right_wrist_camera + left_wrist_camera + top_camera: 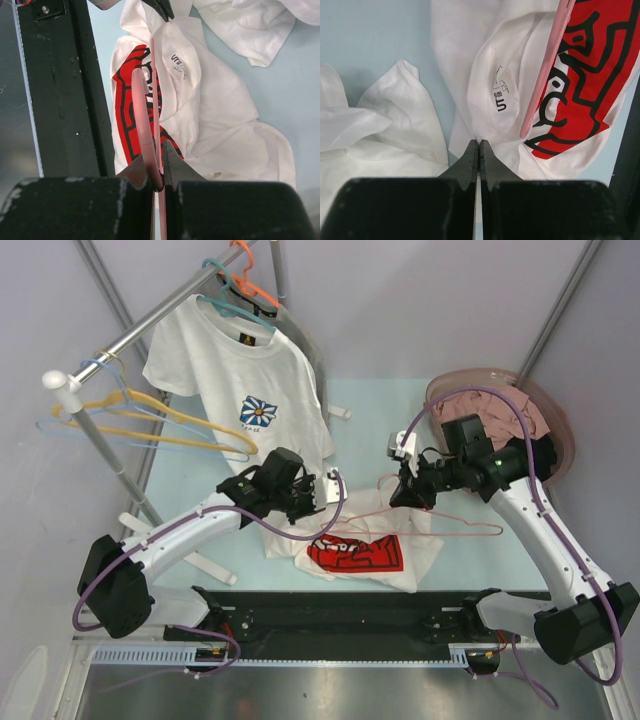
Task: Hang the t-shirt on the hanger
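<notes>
A black rail (340, 610) runs along the near edge of a pale blue table (370, 410). Just beyond it, at the middle of that edge, the t-shirt (360, 555) lies crumpled with its red print facing up. The left gripper (478, 150) has its fingers pressed together on a fold of white fabric beside the shirt's collar. The right gripper (156, 165) is clamped tight on the hanger (545, 75), whose pink bar lies across the print and collar opening. Toward the far left corner stands a clothes rack (150, 325) carrying a daisy-print t-shirt (240, 370) on a teal hanger (235, 305), plus orange (250, 280) and yellow hangers (170, 430). A basket (545, 410) of pinkish clothes (470, 405) sits in the far right corner.
</notes>
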`<state>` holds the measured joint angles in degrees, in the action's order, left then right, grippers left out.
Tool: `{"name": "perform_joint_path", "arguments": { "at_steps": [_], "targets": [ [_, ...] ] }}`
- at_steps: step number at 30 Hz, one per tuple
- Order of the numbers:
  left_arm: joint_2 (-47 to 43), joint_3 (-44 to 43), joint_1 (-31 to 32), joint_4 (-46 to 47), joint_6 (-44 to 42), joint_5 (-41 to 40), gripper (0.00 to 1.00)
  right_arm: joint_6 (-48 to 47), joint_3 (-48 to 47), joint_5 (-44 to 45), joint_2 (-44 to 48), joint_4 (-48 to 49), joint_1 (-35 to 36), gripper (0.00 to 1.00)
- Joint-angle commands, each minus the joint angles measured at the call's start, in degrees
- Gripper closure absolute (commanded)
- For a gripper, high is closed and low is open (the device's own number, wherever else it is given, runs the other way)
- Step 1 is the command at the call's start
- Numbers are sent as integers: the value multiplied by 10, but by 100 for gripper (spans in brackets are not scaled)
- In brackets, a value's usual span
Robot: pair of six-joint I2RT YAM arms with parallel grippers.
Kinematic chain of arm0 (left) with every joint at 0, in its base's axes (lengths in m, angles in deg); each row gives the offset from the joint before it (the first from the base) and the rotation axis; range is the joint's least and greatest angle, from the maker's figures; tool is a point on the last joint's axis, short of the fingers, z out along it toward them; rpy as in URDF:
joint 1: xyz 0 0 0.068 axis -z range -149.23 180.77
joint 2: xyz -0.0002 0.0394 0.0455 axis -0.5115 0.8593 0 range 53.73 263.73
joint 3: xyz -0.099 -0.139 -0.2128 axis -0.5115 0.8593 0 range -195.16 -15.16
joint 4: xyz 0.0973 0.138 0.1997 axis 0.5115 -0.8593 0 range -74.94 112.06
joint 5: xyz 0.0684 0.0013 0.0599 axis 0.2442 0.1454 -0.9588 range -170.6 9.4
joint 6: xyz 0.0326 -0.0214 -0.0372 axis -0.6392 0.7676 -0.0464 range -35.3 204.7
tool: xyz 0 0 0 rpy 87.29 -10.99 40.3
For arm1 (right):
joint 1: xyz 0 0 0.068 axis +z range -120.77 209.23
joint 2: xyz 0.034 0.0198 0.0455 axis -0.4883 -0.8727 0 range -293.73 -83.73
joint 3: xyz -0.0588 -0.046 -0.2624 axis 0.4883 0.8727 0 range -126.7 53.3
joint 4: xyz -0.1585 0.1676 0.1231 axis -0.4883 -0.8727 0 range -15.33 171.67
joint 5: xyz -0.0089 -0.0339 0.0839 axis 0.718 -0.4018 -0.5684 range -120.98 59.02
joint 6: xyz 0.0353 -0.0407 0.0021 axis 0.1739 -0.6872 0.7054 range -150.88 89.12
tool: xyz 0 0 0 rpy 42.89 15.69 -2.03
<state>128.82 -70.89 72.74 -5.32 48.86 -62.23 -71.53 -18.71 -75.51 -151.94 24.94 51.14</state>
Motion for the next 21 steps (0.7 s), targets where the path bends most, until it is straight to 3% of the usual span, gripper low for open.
{"name": "perform_joint_path", "arguments": {
  "at_steps": [1, 7, 15, 21],
  "targets": [
    [-17, -26, -2, 18, 8, 31, 100, 0, -2, -13, -10, 17, -1, 100],
    [-35, -27, -2, 1, 6, 68, 100, 27, -2, -13, -41, 85, 0, 100],
    [-39, -53, -1, 7, 30, 71, 100, 40, -2, -100, -54, 129, 23, 100],
    [-46, -72, 1, 9, 42, 98, 100, 54, -2, -109, -73, 189, 43, 100]
  ]
}}
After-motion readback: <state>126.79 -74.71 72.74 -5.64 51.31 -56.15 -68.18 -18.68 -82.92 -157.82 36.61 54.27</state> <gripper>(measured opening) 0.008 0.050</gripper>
